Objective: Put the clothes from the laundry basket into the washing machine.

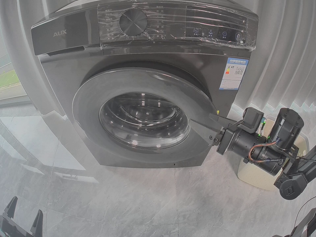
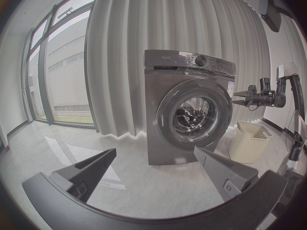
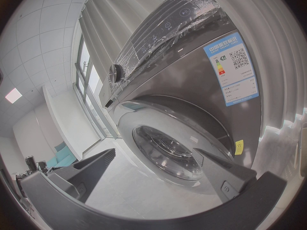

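- The laundry basket [image 1: 251, 176], of cream plastic, stands on the floor [image 1: 131, 198] at 4 o'clock from the washing machine [image 1: 65, 79], just beside it. I cannot make out clothes inside.
- The round door [image 1: 89, 106] looks a little ajar, with a dark gap near its 1 o'clock.
- The right gripper [image 1: 210, 128] is at the door rim, about 4 o'clock, with fingers spread wide and holding nothing.
- The left gripper [image 1: 27, 205] hangs low at 7 o'clock, well apart from the machine, with fingers also wide.
- Risk: the fingers may slip off the smooth rim, and the door would swing shut. The arm above the basket may also knock it.
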Robot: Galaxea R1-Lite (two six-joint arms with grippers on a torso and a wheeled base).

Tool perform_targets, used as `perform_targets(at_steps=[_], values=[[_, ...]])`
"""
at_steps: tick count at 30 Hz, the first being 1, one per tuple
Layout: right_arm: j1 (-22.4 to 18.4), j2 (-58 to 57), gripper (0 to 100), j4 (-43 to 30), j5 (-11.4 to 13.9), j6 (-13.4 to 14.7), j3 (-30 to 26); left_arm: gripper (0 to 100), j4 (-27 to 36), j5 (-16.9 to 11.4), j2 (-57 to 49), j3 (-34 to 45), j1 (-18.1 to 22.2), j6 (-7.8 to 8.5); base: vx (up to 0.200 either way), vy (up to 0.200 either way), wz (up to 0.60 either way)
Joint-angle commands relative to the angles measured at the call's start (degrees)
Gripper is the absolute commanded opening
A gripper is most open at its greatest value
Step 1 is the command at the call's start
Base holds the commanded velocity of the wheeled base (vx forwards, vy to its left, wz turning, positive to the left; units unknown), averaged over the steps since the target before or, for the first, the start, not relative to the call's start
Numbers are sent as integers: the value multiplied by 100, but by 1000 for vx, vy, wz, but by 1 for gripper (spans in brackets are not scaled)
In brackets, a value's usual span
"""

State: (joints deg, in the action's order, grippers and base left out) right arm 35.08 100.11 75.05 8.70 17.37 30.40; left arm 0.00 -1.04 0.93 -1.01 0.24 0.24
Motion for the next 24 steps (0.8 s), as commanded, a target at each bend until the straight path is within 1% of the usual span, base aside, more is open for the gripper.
perform_targets(at_steps=[1, 3, 4, 7, 24], values=[[-37, 246, 100, 19, -9, -32, 150, 100, 0, -2, -93, 101, 2, -7, 200, 0, 0], [-46, 272, 100, 19, -44, -32, 212, 100, 0, -2, -93, 101, 2, 2, 200, 0, 0], [-46, 307, 100, 80, -150, -41, 317, 100, 0, -2, -93, 101, 2, 2, 200, 0, 0], [-46, 334, 100, 177, -246, -50, 449, 100, 0, -2, -93, 101, 2, 2, 0, 0, 0], [-72, 202, 100, 186, -290, -58, 423, 100, 0, -2, -93, 101, 2, -7, 0, 0, 0]])
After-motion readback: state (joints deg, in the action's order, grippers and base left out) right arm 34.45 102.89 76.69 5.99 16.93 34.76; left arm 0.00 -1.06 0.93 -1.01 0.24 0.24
